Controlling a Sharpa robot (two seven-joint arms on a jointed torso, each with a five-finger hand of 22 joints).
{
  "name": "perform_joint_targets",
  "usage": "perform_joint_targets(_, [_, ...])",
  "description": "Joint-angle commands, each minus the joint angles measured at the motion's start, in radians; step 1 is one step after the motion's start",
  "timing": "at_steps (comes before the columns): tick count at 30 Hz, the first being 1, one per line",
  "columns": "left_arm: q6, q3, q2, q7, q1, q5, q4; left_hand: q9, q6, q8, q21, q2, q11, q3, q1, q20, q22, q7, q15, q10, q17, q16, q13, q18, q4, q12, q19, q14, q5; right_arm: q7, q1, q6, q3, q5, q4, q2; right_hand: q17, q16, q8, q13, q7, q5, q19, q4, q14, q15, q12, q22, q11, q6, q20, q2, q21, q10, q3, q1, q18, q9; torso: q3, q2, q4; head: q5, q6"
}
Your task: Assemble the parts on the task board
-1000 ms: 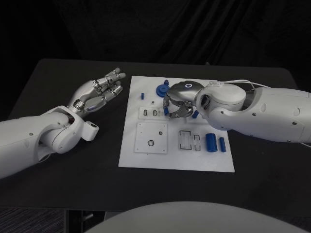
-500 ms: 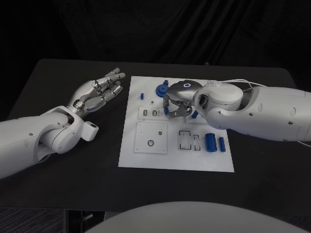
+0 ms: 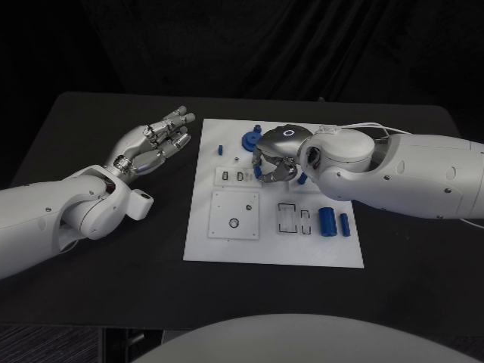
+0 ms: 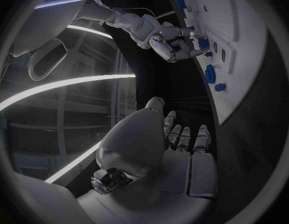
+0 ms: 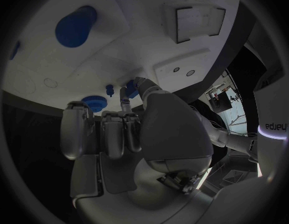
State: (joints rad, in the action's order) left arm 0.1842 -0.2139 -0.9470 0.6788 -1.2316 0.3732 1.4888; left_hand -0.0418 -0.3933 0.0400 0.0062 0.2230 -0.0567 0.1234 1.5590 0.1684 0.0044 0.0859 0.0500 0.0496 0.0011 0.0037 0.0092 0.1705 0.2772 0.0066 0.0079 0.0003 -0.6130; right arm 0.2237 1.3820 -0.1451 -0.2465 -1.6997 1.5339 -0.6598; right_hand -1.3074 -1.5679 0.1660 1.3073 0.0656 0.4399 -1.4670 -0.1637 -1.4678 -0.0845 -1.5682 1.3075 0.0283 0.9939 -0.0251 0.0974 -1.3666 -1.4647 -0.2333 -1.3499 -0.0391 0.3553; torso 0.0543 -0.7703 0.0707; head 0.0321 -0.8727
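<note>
The task board point(image 3: 274, 249) is laid in the middle of the black table point(image 3: 100, 287), with bare table seen past every edge of it. The right hand point(image 3: 277, 160) is held over the far half of the board, fingers curled down, and a small blue part point(image 5: 131, 89) is pinched at its fingertips. Just beside that hand, nearer the board's far edge, a round blue part point(image 3: 249, 141) is seen. Two blue parts shaped like short rods point(image 3: 328, 221) are laid side by side near the board's right edge. The left hand point(image 3: 153, 147) is kept off the board, beside its left edge, with fingers spread and nothing held.
</note>
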Motion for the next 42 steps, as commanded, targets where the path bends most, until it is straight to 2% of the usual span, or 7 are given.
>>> perform_joint_targets(1, [-0.014,0.001,0.002,0.086,0.000,0.004,0.000,-0.001,0.001,0.003,0.000,-0.001,-0.004,-0.005,0.008,0.005,0.000,0.003,0.006,0.000,-0.001,-0.004,0.001,0.010,-0.001,0.003,-0.001,0.000,0.003,0.023,-0.003,0.022,0.000,-0.009,-0.002,0.001,-0.263,-0.003,-0.006,0.263,-0.001,0.004,0.002,0.002,-0.103,0.007,-0.003,0.198,-0.006,-0.010,-0.008,0.001,0.006,-0.106,0.003,0.017,-0.009,0.002,-0.0003,0.000,0.0004,-0.001,0.000])
perform_joint_targets(13, [-0.016,0.001,0.004,0.085,0.000,0.004,-0.002,-0.001,0.001,0.003,0.000,-0.001,-0.004,-0.005,0.008,0.005,0.000,0.003,0.006,0.000,-0.001,-0.004,0.001,0.010,-0.001,0.003,-0.001,0.000,0.003,0.020,-0.003,0.031,0.000,-0.009,-0.006,0.005,-0.263,-0.003,-0.056,0.263,0.003,0.005,0.004,-0.002,-0.103,0.011,-0.003,0.197,-0.010,-0.081,-0.014,0.013,0.012,-0.106,0.005,0.047,-0.011,-0.007,0.0001,0.000,0.0006,0.000,0.000])
perform_joint_targets(19, [-0.016,0.001,0.004,0.085,0.000,0.004,-0.002,-0.001,0.001,0.003,0.000,-0.001,-0.004,-0.005,0.008,0.005,0.000,0.003,0.006,0.000,-0.001,-0.004,0.001,0.010,-0.001,0.003,-0.001,0.000,0.003,0.019,-0.003,0.033,0.000,-0.009,-0.008,0.005,-0.263,-0.003,-0.103,0.263,0.005,0.004,0.010,-0.010,-0.103,0.014,-0.003,0.193,-0.013,-0.169,-0.017,0.027,0.025,-0.106,0.009,0.069,-0.014,-0.035,0.0000,0.000,0.0009,0.000,0.000])
perform_joint_targets(25, [-0.016,0.001,0.004,0.085,0.000,0.004,-0.003,-0.001,0.001,0.003,0.000,-0.001,-0.004,-0.005,0.008,0.005,0.000,0.003,0.006,0.000,-0.001,-0.004,0.001,0.010,-0.001,0.003,-0.001,0.000,0.003,0.013,-0.003,0.020,0.000,-0.009,-0.008,0.004,-0.263,-0.003,-0.105,0.263,0.003,0.004,0.012,-0.017,-0.103,0.014,-0.003,0.193,-0.012,-0.252,-0.018,0.038,0.030,-0.106,0.018,0.084,-0.014,-0.068,0.0003,0.000,0.0003,-0.001,0.000])
perform_joint_targets(27, [-0.016,0.001,0.004,0.085,0.000,0.004,-0.003,-0.001,0.001,0.003,0.000,-0.001,-0.004,-0.006,0.007,0.005,0.000,0.003,0.007,-0.001,-0.001,-0.004,0.001,0.010,0.000,0.003,-0.001,0.000,0.003,0.009,-0.003,0.012,0.000,-0.009,-0.008,0.003,-0.263,-0.003,-0.105,0.263,0.002,0.004,0.011,-0.019,-0.103,0.014,-0.003,0.193,-0.012,-0.262,-0.018,0.041,0.030,-0.106,0.021,0.086,-0.014,-0.073,0.0002,0.000,0.0004,-0.001,0.000])
perform_joint_targets(37, [-0.015,0.001,0.001,0.085,0.000,0.004,-0.004,-0.001,0.001,0.003,0.000,-0.001,-0.004,-0.006,0.007,0.005,0.000,0.003,0.007,-0.001,-0.001,-0.004,0.001,0.010,0.000,0.003,-0.001,0.000,0.003,-0.020,-0.003,-0.060,0.000,-0.009,-0.004,-0.009,-0.263,-0.003,-0.105,0.263,-0.001,0.006,0.012,-0.047,-0.103,0.011,-0.003,0.192,-0.009,-0.330,-0.016,0.059,0.033,-0.106,0.048,0.096,-0.015,-0.111,-0.0006,0.000,0.0001,-0.005,0.000])
perform_joint_targets(42, [-0.012,0.001,-0.002,0.085,0.000,0.004,-0.003,-0.001,0.001,0.003,0.000,-0.001,-0.004,-0.007,0.007,0.005,0.000,0.003,0.007,-0.001,-0.001,-0.004,0.001,0.010,0.000,0.003,-0.001,0.000,0.003,-0.043,-0.002,-0.152,0.000,-0.009,0.012,-0.024,-0.263,-0.003,-0.107,0.263,-0.001,0.008,0.014,-0.060,-0.103,0.011,-0.003,0.191,-0.009,-0.361,-0.015,0.064,0.038,-0.106,0.056,0.093,-0.016,-0.127,-0.0004,-0.001,0.0002,-0.009,0.000])
